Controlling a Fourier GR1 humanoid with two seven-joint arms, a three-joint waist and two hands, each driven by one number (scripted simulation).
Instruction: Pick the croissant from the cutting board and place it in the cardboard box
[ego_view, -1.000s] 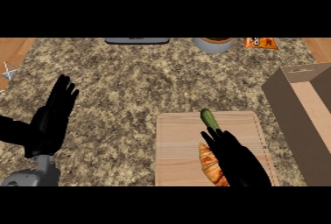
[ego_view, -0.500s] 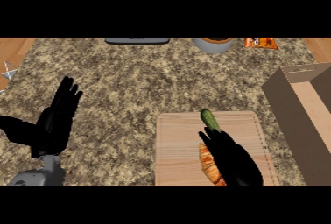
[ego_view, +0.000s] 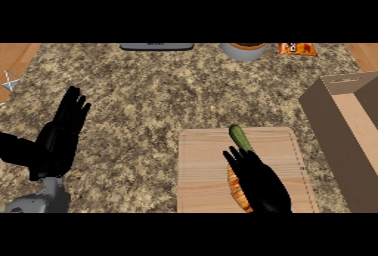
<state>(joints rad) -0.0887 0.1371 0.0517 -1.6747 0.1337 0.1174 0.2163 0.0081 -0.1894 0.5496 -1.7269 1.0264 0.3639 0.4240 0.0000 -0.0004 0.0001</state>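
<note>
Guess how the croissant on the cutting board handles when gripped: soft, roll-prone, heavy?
The croissant looks ridged and flaky, so it probably crushes easily. Lying flat on the cutting board, it seems unlikely to roll. It is smaller than the right hand over it, so probably light.

Right hand (ego_view: 260, 186) shifted left across the board, now covering more of croissant (ego_view: 235, 187); fingertips just short of cucumber (ego_view: 240, 136). Left hand (ego_view: 60, 135) nearly unchanged.
</note>
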